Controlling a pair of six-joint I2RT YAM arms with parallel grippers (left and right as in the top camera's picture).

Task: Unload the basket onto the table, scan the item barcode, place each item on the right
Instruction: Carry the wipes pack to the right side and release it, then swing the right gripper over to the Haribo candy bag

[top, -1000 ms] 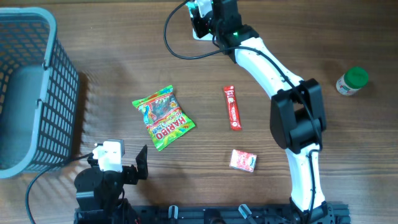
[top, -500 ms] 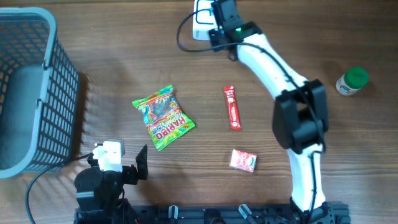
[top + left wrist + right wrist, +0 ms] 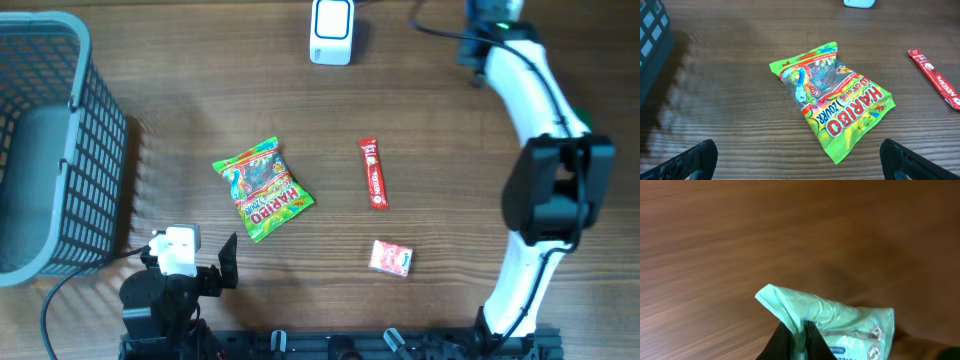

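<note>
Closest to you, your left gripper (image 3: 190,268) sits low at the near edge of the table (image 3: 450,200) with its fingers spread wide and nothing between them. Just ahead of it, in the left wrist view, the Haribo bag (image 3: 832,100) lies flat on the wood with its print facing up. To the right of that gripper, a small red packet (image 3: 390,258) rests on the table. Farther in, a red stick sachet (image 3: 373,172) lies lengthwise, well apart from the candy bag. The grey basket (image 3: 95,160) stands along the left side. At the far edge the white scanner (image 3: 331,30) sits on the wood, with nothing in front of it. Your right arm reaches to the far right corner, past the scanner. There your right gripper (image 3: 799,328) has its fingers pressed together, pinching the crumpled top edge of a pale green packet (image 3: 850,322). The packet hangs above bare wood, well to the right of the scanner.
</note>
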